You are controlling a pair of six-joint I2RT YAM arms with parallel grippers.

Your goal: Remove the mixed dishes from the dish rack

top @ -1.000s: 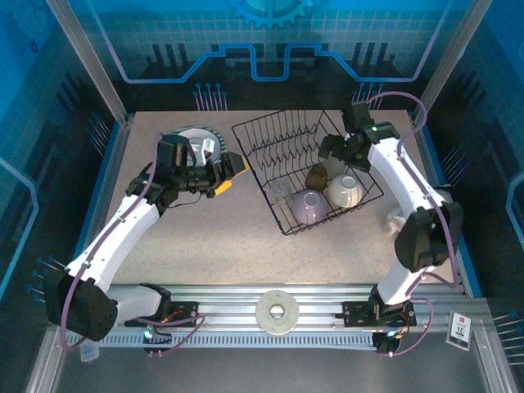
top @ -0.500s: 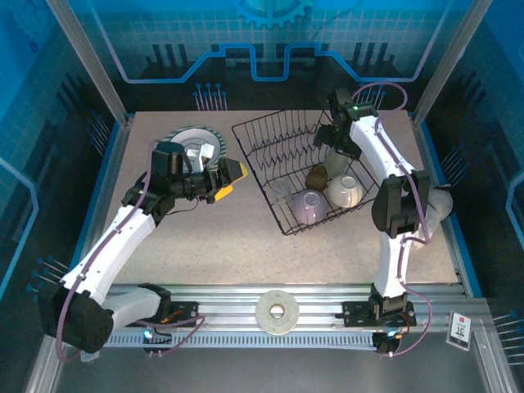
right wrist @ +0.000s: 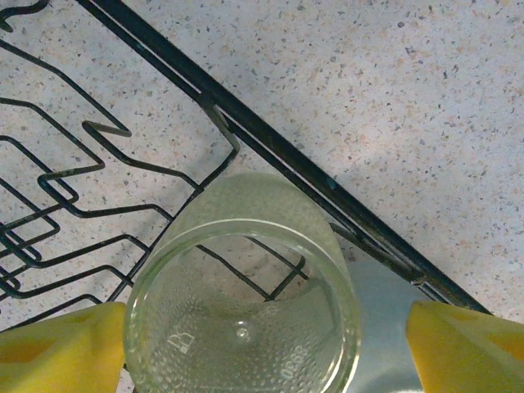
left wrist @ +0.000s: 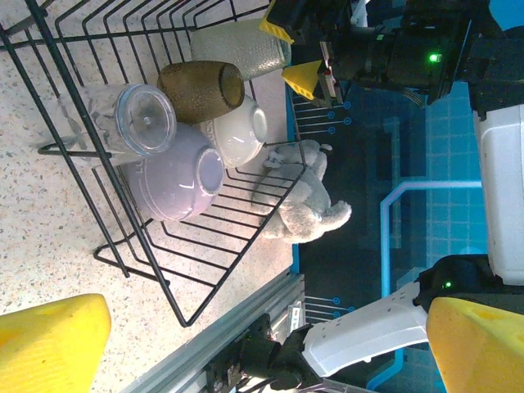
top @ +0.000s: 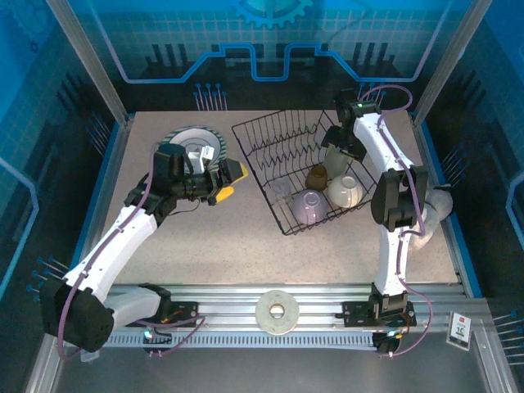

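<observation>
Right arm has come down (pincer straddling tumbler).

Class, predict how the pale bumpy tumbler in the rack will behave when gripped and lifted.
Probably light: the tumbler looks thin-walled and translucent. Its pebbled surface should resist slipping. Tall, standing upside down on rack wires, it may tip if nudged.
</observation>
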